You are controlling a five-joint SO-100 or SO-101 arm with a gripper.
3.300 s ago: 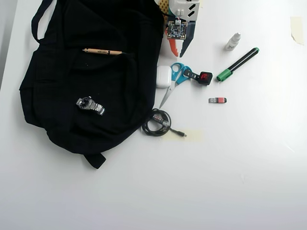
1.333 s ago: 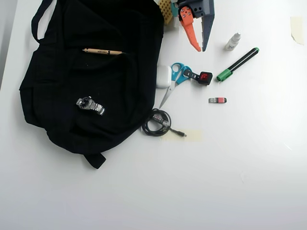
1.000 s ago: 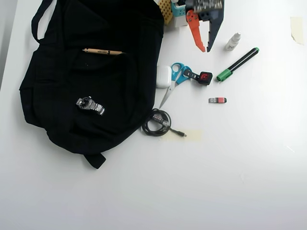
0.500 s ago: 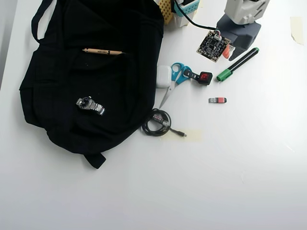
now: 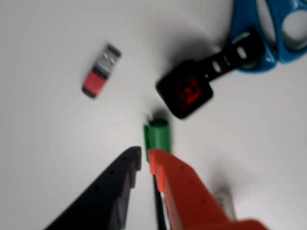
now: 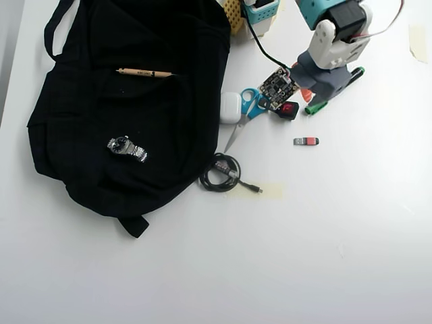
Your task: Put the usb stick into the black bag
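Observation:
The usb stick, red with a silver end, lies flat on the white table; in the overhead view the usb stick lies right of the cable. My gripper hovers above the green marker's cap, jaws nearly together with nothing between them, a short way from the stick. From overhead the wrist hides most of the gripper and only a bit of the orange finger shows. The black bag lies at the left with a watch and a pencil on it.
A black block with a red button and blue scissors lie just left of the gripper. A white case sits at the bag's edge and a coiled cable below it. Tape pieces stick to the table.
The arm has swung from the top edge down and right, over the marker's green end and closer to the stick. Its jaws have stayed nearly together. The objects have not moved.

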